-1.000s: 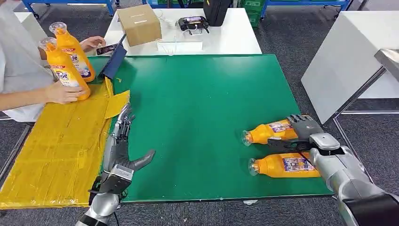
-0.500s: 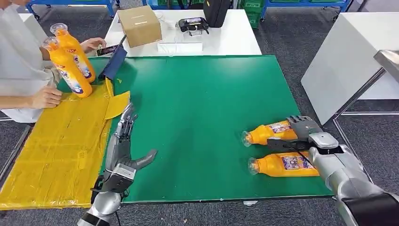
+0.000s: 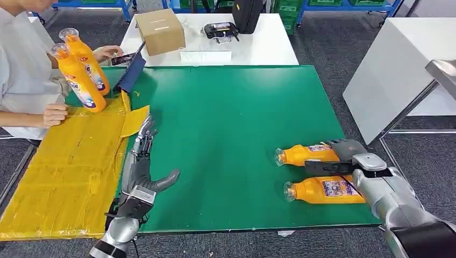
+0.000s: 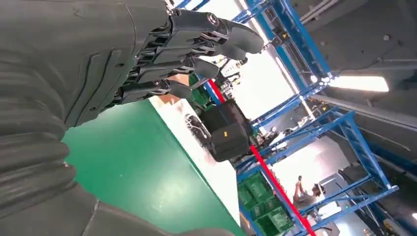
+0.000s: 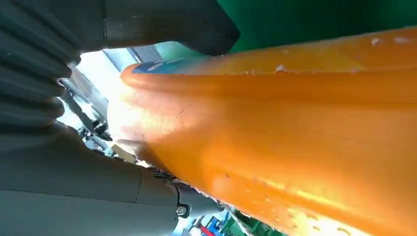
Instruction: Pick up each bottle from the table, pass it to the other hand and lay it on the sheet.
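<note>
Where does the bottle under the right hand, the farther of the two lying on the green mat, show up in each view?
Head view: farther bottle lies on its side at lower right, the right hand over its base.
Right wrist view: its orange body spans the picture, close up.
Left wrist view: not in it.
Shared landmark: the green mat.

Left hand (image 3: 141, 171) flat, fingers (image 3: 143, 141) spread — right hand (image 3: 344, 155) curled, gripping
</note>
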Controlling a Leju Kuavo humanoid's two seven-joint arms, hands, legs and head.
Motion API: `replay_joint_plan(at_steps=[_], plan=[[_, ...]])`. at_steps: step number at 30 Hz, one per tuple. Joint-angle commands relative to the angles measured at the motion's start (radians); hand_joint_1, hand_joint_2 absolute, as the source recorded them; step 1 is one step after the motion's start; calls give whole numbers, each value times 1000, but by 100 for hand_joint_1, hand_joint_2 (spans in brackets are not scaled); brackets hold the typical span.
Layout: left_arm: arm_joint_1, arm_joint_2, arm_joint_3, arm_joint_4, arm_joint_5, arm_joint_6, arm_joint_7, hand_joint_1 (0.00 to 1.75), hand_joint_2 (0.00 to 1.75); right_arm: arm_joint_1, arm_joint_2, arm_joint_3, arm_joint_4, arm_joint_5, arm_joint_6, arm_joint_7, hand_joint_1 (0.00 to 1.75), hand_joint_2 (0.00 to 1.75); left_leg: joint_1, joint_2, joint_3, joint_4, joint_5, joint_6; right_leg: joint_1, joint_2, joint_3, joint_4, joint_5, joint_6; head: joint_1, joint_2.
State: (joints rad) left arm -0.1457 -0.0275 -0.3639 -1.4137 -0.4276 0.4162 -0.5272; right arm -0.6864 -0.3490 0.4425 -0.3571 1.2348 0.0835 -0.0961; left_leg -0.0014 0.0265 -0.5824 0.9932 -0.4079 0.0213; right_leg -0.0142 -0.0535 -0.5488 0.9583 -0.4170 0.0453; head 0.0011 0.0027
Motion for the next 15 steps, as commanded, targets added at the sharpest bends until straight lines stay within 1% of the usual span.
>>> replay_joint_plan(at_steps=[1, 2, 3, 4, 5, 6, 7, 8, 9, 12, 13, 14, 15], plan=[[-23, 3, -22, 43, 6, 8, 2, 0, 175, 135, 45, 30, 85, 0, 15, 8, 0, 175, 3, -9, -5, -3, 4, -2, 3, -2, -2, -5, 3, -2, 0, 0], [-21, 2, -22, 41, 5, 8, 2, 0, 175, 137, 47, 30, 85, 0, 14, 9, 0, 175, 3, -5, -1, -1, 1, -1, 2, -1, 2, -3, 1, -1, 0, 0], [-20, 2, -22, 40, 5, 9, 2, 0, 175, 138, 47, 30, 85, 0, 13, 11, 0, 175, 3, -6, -5, -2, 2, -2, 2, -1, -1, -4, 2, -1, 0, 0], [-20, 2, -22, 39, 5, 9, 3, 0, 175, 140, 48, 28, 87, 0, 11, 13, 0, 175, 3, -4, -1, -1, -1, -1, 2, 0, 3, -3, 1, 0, 0, 0], [-20, 2, -22, 39, 5, 9, 3, 0, 175, 143, 49, 28, 88, -1, 11, 14, 0, 175, 3, -5, -4, -1, 1, -1, 3, 0, 0, -4, 3, 0, 0, 0], [-21, 1, -23, 39, 5, 9, 3, 0, 175, 145, 48, 28, 89, -1, 11, 14, 0, 175, 3, -4, 0, 0, -1, -2, 2, 0, 3, -3, 1, 0, 0, 0], [-21, 1, -23, 38, 5, 9, 3, 0, 175, 147, 49, 28, 89, -1, 11, 14, 0, 175, 3, -7, -1, -2, 0, -2, 3, 0, 3, -6, 2, 0, 0, 0], [-21, 1, -23, 38, 5, 9, 3, 0, 175, 147, 49, 28, 89, -1, 11, 14, 0, 175, 3, -5, 2, -1, -2, -1, 2, 0, 5, -5, 1, 0, 0, 0], [-21, 1, -23, 39, 5, 9, 3, 0, 175, 148, 50, 28, 90, -1, 11, 14, 0, 175, 4, -7, -1, -2, 0, -2, 3, -1, 3, -6, 1, 0, 0, 0], [-21, 1, -23, 39, 5, 9, 3, 0, 175, 148, 50, 28, 90, -1, 11, 14, 0, 175, 5, -5, 2, -1, -2, -1, 4, 0, 7, -7, 0, 1, 0, 0], [-21, 1, -23, 39, 5, 9, 3, 0, 175, 148, 50, 28, 90, -1, 11, 14, 0, 175, 5, -7, 0, -2, -1, -2, 4, -1, 6, -8, 1, 1, 0, 0], [-21, 1, -23, 39, 5, 9, 3, 0, 175, 148, 50, 28, 90, -1, 11, 14, 0, 175, 5, -5, 3, -1, -3, -1, 4, 0, 8, -7, 0, 1, 0, 0], [-21, 1, -23, 39, 5, 9, 3, 0, 175, 148, 50, 28, 90, -1, 11, 14, 0, 175, 5, -7, 1, -3, -1, -2, 4, 0, 6, -9, 1, 1, 0, 0]])
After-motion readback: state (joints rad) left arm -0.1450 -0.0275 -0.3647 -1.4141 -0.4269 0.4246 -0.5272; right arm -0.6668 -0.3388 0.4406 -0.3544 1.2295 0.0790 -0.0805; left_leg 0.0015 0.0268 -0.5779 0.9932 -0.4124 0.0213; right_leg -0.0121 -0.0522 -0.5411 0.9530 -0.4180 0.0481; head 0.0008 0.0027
